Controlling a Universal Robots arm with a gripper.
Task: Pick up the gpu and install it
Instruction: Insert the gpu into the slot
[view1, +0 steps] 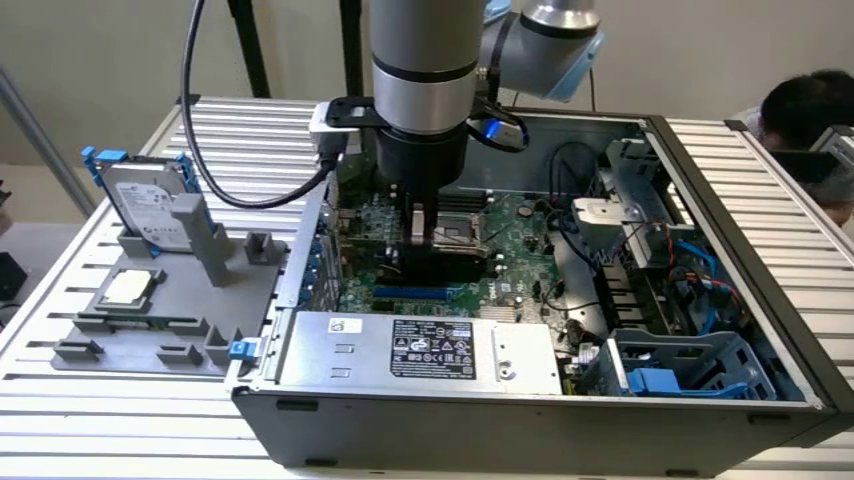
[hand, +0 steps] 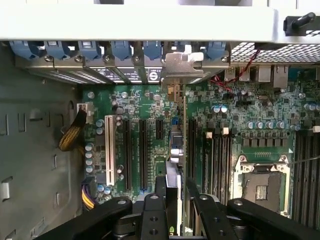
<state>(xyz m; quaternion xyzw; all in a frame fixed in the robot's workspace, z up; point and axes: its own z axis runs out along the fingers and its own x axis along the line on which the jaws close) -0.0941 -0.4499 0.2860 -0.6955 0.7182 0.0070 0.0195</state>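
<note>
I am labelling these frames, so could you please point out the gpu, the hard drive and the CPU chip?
gpu (hand: 176, 145): wrist view, upper edge of the card.
hard drive (view1: 144, 205): exterior view, silver face of the drive.
CPU chip (view1: 124, 288): exterior view, middle of the chip's silver top.

Black label (view1: 431, 349) on the power supply (view1: 414, 350), print too small to read

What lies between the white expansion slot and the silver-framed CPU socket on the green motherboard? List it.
In the wrist view: black expansion slots, the thin green gpu card edge-on, held in the gripper, then black memory slots.
</note>
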